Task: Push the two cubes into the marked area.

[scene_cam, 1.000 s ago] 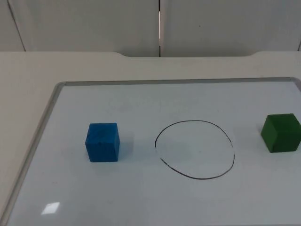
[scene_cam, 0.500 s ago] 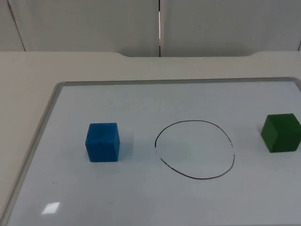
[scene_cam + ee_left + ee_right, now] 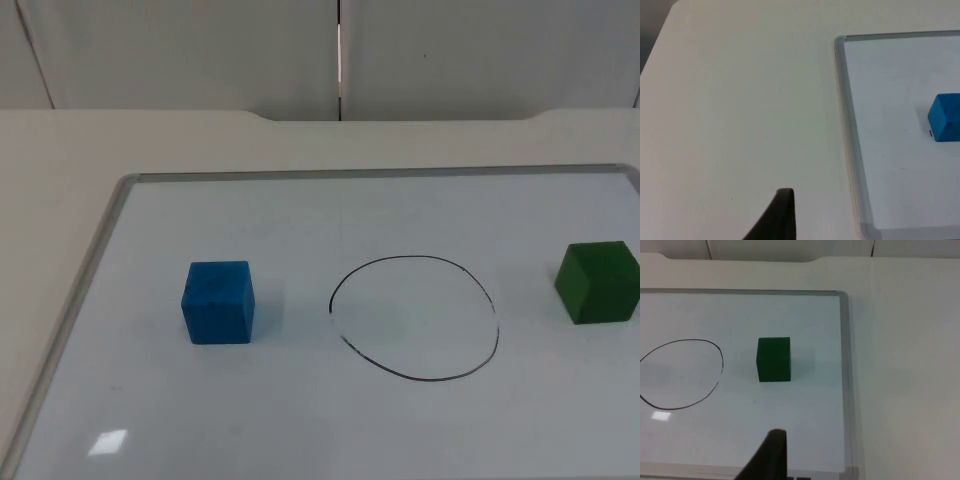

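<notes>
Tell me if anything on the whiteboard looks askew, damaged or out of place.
Nothing stands out. The blue cube and the green cube sit flat on the whiteboard, each outside the drawn circle, on opposite sides of it. The circle's line has a small gap on the blue cube's side.

Two cubes: blue cube (image 3: 218, 301), green cube (image 3: 598, 282).

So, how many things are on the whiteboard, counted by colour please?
Blue cube: 1
Green cube: 1
Black drawn circle: 1
Total: 3, all on the whiteboard; both cubes lie outside the circle.
</notes>
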`<move>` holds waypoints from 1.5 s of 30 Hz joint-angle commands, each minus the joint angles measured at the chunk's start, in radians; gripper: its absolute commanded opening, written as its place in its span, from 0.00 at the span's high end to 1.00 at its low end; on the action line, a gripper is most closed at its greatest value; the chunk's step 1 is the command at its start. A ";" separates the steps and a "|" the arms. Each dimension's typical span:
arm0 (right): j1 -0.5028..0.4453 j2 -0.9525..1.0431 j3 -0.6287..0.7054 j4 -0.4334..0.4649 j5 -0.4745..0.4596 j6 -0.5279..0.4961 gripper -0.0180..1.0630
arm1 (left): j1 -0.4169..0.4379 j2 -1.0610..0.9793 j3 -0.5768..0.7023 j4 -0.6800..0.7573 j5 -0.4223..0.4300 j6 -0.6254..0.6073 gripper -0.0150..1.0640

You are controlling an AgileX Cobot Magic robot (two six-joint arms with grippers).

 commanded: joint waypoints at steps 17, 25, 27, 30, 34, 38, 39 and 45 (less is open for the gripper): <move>0.003 -0.003 0.008 0.001 -0.003 -0.001 0.01 | 0.002 0.026 -0.018 -0.156 -0.124 0.009 0.15; 0.003 -0.003 0.008 0.001 -0.003 -0.001 0.01 | 0.002 0.242 -0.020 -0.193 -0.154 0.074 0.15; 0.003 -0.003 0.008 0.001 -0.003 -0.001 0.01 | 0.002 0.267 -0.020 -0.198 -0.168 0.085 0.15; 0.003 -0.003 0.008 0.001 -0.003 -0.001 0.01 | 0.002 0.358 -0.020 -0.254 -0.184 0.142 0.16; 0.003 -0.003 0.008 0.001 -0.003 -0.001 0.01 | 0.002 0.470 -0.020 -0.346 -0.185 0.221 0.23; 0.003 -0.003 0.008 0.001 -0.003 -0.001 0.01 | 0.002 0.568 -0.020 -0.424 -0.206 0.304 0.46; 0.003 -0.003 0.008 0.001 -0.003 -0.001 0.01 | 0.002 0.595 -0.020 -0.463 -0.219 0.360 0.55; 0.003 -0.003 0.008 0.001 -0.003 -0.001 0.01 | 0.002 0.693 -0.020 -0.639 -0.280 0.490 0.79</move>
